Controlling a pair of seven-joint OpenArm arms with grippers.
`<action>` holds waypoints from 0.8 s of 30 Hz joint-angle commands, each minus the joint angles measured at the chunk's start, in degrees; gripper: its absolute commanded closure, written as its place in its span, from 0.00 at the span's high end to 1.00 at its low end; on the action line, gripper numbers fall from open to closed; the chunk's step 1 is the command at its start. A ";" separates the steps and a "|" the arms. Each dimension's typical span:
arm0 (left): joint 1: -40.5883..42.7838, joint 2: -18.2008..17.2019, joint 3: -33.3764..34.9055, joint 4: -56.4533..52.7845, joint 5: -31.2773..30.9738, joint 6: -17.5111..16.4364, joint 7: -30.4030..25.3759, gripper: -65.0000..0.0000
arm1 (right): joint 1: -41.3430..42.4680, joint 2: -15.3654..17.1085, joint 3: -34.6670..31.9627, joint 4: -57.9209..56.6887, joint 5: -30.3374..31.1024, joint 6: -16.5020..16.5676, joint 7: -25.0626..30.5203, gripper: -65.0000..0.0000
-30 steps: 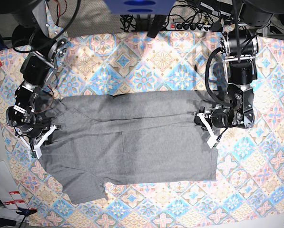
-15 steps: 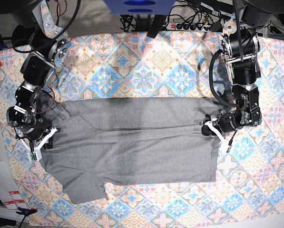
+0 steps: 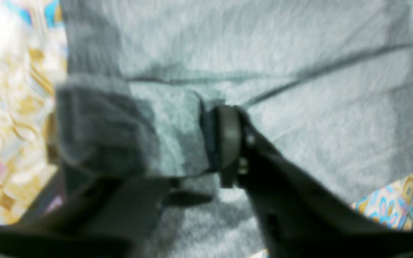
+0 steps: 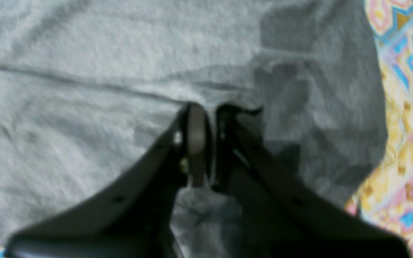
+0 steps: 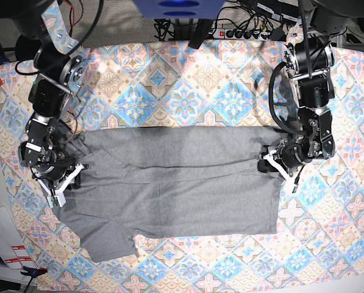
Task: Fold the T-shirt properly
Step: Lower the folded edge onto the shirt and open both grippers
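Observation:
The grey T-shirt [image 5: 175, 183] lies flat on the patterned cloth, its top edge a straight fold and one sleeve at the lower left. My left gripper [image 5: 271, 164] sits at the shirt's right edge. In the left wrist view it [image 3: 163, 136] stands open over the T-shirt [image 3: 299, 71], with a flap of fabric draped over one finger. My right gripper [image 5: 71, 178] rests on the shirt's left edge. In the right wrist view its [image 4: 209, 114] jaws stand a narrow slit apart, tips against a crease in the T-shirt [image 4: 84, 71].
The floral-tile cloth [image 5: 188, 91] covers the table around the shirt. A power strip and cables [image 5: 242, 33] lie along the back edge. White papers [image 5: 5, 244] sit at the lower left, off the cloth.
Both grippers have parted their jaws, the left one more widely. The right gripper has shifted slightly toward the shirt's middle, and the shirt's top edge now lies lower and straighter.

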 commanded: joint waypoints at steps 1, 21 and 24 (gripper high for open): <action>-1.47 -0.59 0.04 0.66 -0.87 -0.39 -0.67 0.31 | 1.89 1.15 -0.11 0.96 0.78 -0.04 2.00 0.17; 7.93 -0.59 -0.76 20.44 -7.64 -5.58 -1.10 0.53 | -2.50 0.97 7.89 14.85 0.86 0.05 8.07 0.74; 11.89 -0.59 -0.76 29.58 -11.15 -5.84 -1.10 0.54 | -4.44 0.97 7.97 17.22 0.86 0.05 6.40 0.77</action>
